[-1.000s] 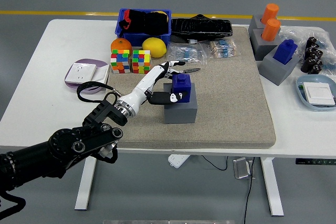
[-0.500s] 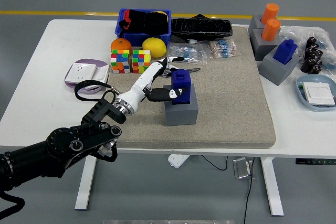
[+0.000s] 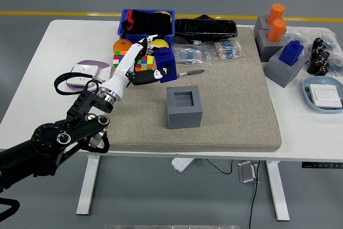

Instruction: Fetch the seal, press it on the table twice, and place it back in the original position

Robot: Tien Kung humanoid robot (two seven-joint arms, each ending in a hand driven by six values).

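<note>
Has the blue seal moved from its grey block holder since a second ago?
Yes. The left hand has lifted the blue seal out of the grey block holder, up and left toward the colourful cubes.

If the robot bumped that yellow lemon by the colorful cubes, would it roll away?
Probably a little. The lemon looks rounded, so a push could set it rolling. It likely would not go far, though: the blue bin sits right behind it and the cubes sit in front. It looks firm, not squishy, but the left hand partly hides it.

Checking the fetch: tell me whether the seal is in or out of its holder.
Out. Left robot hand holds the seal above the mat; holder socket shows empty.
</note>
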